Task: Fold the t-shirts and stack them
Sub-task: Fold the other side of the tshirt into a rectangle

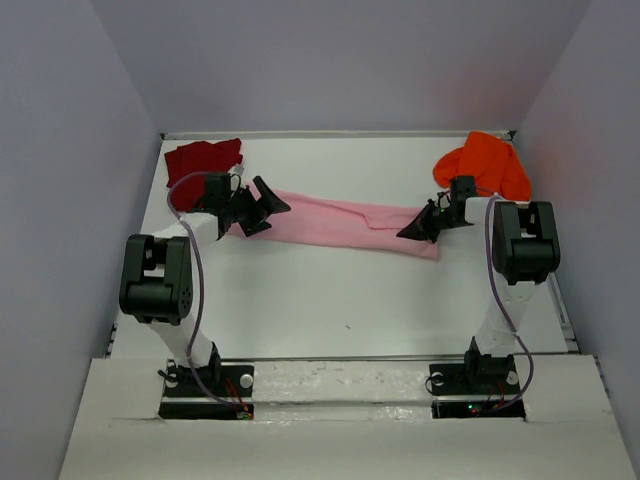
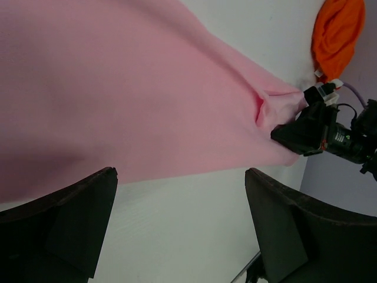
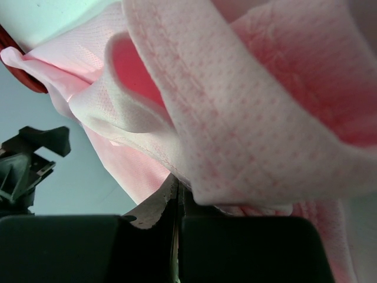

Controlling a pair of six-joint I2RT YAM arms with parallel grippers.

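The light pink t-shirt [image 1: 340,225] lies drawn out in a long band across the middle of the table. My right gripper [image 1: 420,228] is shut on its bunched right end; close up, the cloth [image 3: 247,118] folds over the shut fingertips [image 3: 177,194]. At the shirt's left end my left gripper [image 1: 265,210] stands wide open. In the left wrist view its fingers [image 2: 59,224] hang over bare table just off the pink hem [image 2: 147,106], holding nothing. The dark red t-shirt [image 1: 205,160] is folded at the back left. The orange t-shirt [image 1: 485,165] is heaped at the back right.
The white table [image 1: 350,300] is walled by grey panels on the left, back and right. Both arm bases [image 1: 205,385] sit at the near edge. The orange heap [image 2: 339,32] lies right behind my right arm.
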